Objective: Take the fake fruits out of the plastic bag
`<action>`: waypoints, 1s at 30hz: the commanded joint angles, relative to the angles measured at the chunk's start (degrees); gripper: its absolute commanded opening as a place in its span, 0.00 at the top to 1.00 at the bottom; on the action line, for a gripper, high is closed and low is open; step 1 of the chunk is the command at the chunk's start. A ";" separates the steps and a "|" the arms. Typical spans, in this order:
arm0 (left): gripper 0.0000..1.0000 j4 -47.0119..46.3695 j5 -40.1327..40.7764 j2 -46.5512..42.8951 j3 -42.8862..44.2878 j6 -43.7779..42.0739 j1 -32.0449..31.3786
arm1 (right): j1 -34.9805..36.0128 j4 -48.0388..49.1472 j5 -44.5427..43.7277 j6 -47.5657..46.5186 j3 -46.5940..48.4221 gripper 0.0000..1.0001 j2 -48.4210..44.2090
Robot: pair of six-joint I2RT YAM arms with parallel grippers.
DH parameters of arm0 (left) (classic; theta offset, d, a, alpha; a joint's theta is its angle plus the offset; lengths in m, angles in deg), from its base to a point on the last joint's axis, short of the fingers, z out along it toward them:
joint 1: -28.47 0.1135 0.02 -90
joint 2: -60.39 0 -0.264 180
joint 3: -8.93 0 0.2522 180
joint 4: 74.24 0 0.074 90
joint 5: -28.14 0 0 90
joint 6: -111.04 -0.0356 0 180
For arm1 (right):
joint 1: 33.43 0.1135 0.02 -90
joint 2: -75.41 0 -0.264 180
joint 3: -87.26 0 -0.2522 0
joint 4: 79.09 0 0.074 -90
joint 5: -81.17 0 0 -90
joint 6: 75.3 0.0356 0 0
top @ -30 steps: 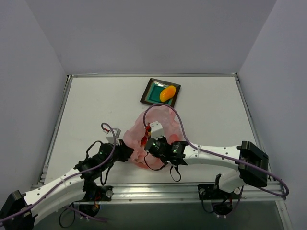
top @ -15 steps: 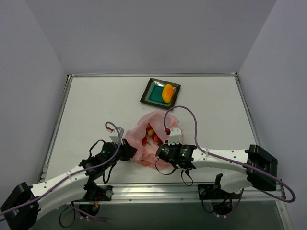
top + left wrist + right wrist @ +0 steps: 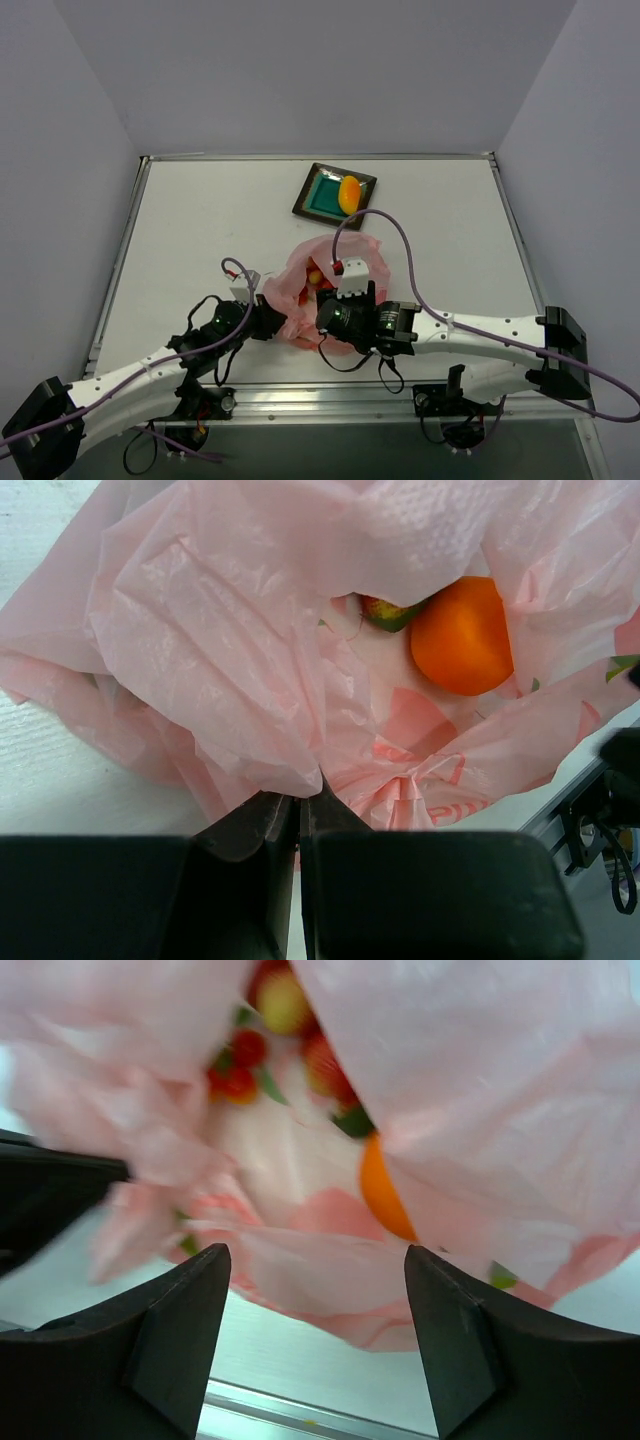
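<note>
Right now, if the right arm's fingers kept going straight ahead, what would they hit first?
Most likely the plastic bag, its crumpled near fold; the orange lies just beyond, though depth is unclear.

Square teal plate (image 3: pixel 324 194), dark rim, on white table (image 3: pixel 200 220), far side near middle, turned askew to table edges; rim maybe brown, hard to tell; grey walls (image 3: pixel 300 70) on three sides; metal rail (image 3: pixel 330 397) along near edge.
</note>
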 commanded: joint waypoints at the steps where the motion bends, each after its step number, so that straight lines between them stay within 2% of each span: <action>1: 0.98 -2.77 0.03 -0.08 0.90 0.85 -0.65 | 1.37 -0.90 -5.82 -4.36 5.37 0.34 2.17; 3: 0.98 -2.86 0.03 -0.08 1.08 0.76 -0.74 | 1.54 -0.37 -6.54 -4.89 6.77 0.41 6.47; 4: 0.98 -2.77 0.03 -0.16 1.16 0.67 -0.83 | 1.46 0.67 -6.97 -5.33 7.30 0.56 7.96; 5: 0.98 -2.68 0.03 -0.34 1.16 0.67 -0.83 | 1.63 1.38 -7.07 -6.55 8.09 0.61 10.42; 6: 0.98 -2.51 0.03 -0.60 1.25 0.67 -0.91 | 1.55 2.35 -7.07 -7.44 8.53 0.73 11.48; 8: 0.98 -2.42 0.11 -1.04 1.25 0.67 -1.00 | 1.46 5.33 -7.07 -10.93 9.32 0.80 14.38; 10: 0.98 -1.81 0.20 -1.31 1.34 0.58 -1.09 | 0.41 8.57 -5.75 -13.67 10.38 0.82 16.14; 14: 0.98 -0.93 0.55 -2.18 1.52 0.49 -1.18 | -3.89 13.16 -0.75 -17.99 9.59 0.81 20.10; 17: 0.98 -0.14 0.64 -3.24 1.34 0.58 -1.27 | -8.55 13.87 -0.91 -19.39 7.40 0.77 20.81; 20: 0.98 1.18 0.64 -4.29 1.43 0.32 -1.27 | -10.06 12.91 -4.51 -18.61 5.11 0.70 19.06; 23: 0.98 1.80 0.64 -4.39 1.69 0.06 -1.27 | -10.06 11.68 -6.09 -16.68 3.53 0.62 17.48; 27: 0.98 1.71 0.64 -3.16 2.48 -0.30 -1.27 | -10.15 10.09 -6.54 -13.96 1.60 0.45 17.03; 30: 0.98 1.45 0.64 -2.54 2.83 -0.21 -1.27 | -10.14 9.13 -6.45 -11.32 0.10 0.37 16.16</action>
